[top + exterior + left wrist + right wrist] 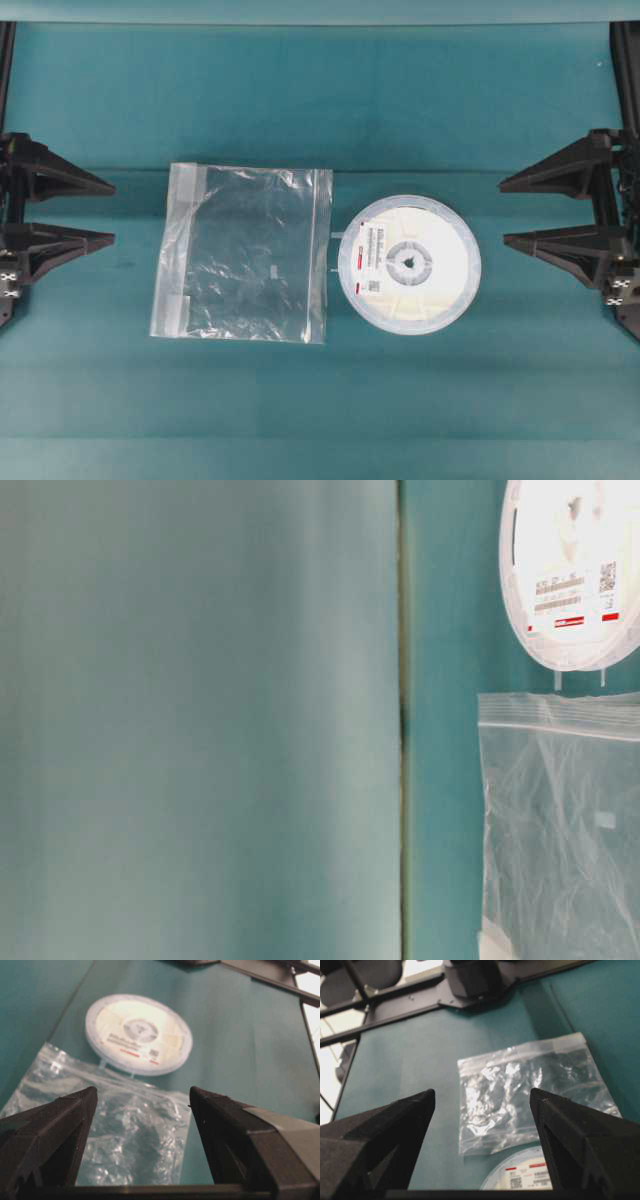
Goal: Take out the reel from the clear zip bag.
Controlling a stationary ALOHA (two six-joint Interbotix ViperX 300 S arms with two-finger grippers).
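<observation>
Teal tabletop [480, 100] mid-surface shows the reel [410, 263] already outside the clear zip bag [243, 253], leaving the spread left gripper [108, 212] and right gripper [506, 212] nothing further to do.

The left claw [112, 212] and the right claw [502, 212] sit at opposite edges of the overhead view, tips pointing toward each other, each with its two dark fingers spread wide apart and nothing between them.

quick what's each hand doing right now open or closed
Left hand: open, holding nothing.
Right hand: open, holding nothing.
</observation>
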